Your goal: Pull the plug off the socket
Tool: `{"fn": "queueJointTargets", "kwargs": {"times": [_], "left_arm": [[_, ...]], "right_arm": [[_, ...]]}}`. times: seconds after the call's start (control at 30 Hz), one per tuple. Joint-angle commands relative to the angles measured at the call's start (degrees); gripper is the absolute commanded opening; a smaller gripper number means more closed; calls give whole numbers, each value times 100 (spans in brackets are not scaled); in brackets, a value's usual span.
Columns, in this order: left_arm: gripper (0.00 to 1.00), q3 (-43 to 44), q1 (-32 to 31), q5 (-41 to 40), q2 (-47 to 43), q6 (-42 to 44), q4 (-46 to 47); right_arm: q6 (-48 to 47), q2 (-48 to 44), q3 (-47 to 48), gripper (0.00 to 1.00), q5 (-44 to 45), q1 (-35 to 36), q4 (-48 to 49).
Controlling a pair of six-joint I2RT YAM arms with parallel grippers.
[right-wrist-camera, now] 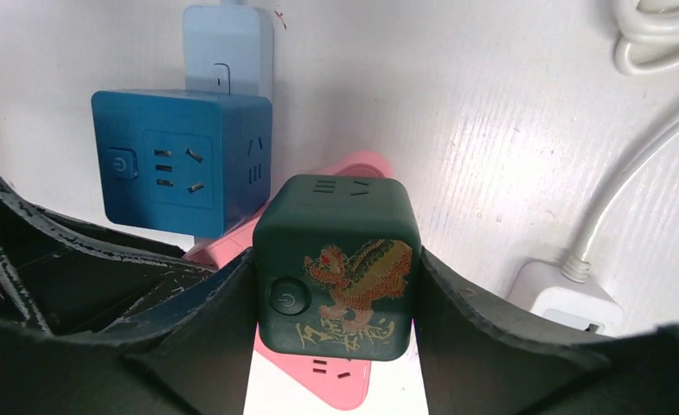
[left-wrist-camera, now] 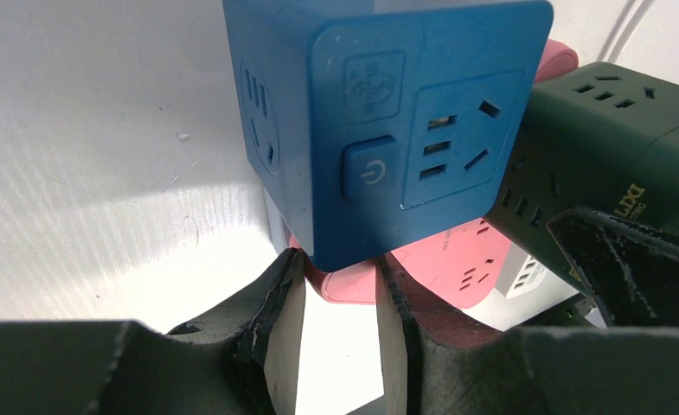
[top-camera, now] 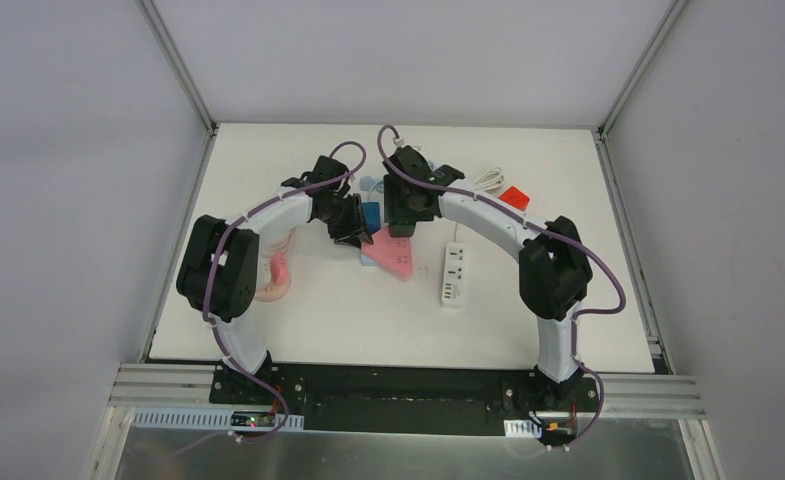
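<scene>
right gripper (right-wrist-camera: 334, 285): jaws clamped flat on two opposite sides of the dark green matte plastic cube adaptor (right-wrist-camera: 336, 259) with the gold dragon print on top. I read that as the plug. It is held in the air above the pink glossy plastic socket strip (top-camera: 396, 257), mid-bench. It is no longer seated: pink shows beneath it, but it is held clear of the strip.

left gripper (left-wrist-camera: 340, 320): jaws narrow, straddling the strip's rounded end just under the blue plastic cube socket (left-wrist-camera: 387, 130) with the power button. Can't tell whether they pinch the strip or only bracket it. Likely purpose is to pin the strip so the pull separates the plug instead of lifting the whole stack.

Shapes: both cubes have rounded edges and smooth flat faces. That suits parallel pads, but the plastic is probably slick, so the square side-on grip makes sense. In the left wrist view the green cube sits right beside the blue one. A straight pull further away from the strip looks safest, since a tilt could catch the neighbour.

bench (top-camera: 318, 320): white, hard, faintly streaked. A white plastic power strip (top-camera: 453, 275) lies apart to the right, and its white round cable (right-wrist-camera: 630, 190) runs behind. Neither is involved.
</scene>
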Motion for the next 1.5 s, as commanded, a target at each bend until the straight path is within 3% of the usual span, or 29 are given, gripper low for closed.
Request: {"fn": "queueJointTargets", "kwargs": {"times": [0.0,0.3,0.37,0.53,0.63,0.7,0.9,1.0,1.07,1.3,1.47], "left_arm": [[20,-468,-103,-1136,629,396,-780],[19,-459,-103,-1146,638,401,-815],[19,-452,-103,-1147,638,402,-825],[19,-461,-103,-1148,638,411,-843],[19,-455,-103,-1144,652,422,-862],[19,-449,-103,-1144,662,431,-876],[19,-446,-103,-1129,699,458,-878],[19,-439,-103,-1121,707,464,-882],[19,-437,-103,-1129,708,471,-887],[19,-415,-103,-1112,734,500,-902],[19,-412,-103,-1101,743,518,-904]], "right_arm": [[-190,-135,393,0,151,303,123],[629,-566,69,0,-2243,-299,866],[544,-521,120,0,-2025,-216,790],[-207,-268,582,0,-192,266,84],[-301,-251,626,0,198,298,-33],[-273,-326,622,0,88,263,-3],[401,-724,281,0,-1919,-250,793],[445,-587,362,0,-2156,-279,714],[399,-459,445,0,-1865,-213,520],[-467,-95,545,0,360,279,60],[-596,-1,562,0,775,299,-31]]}}
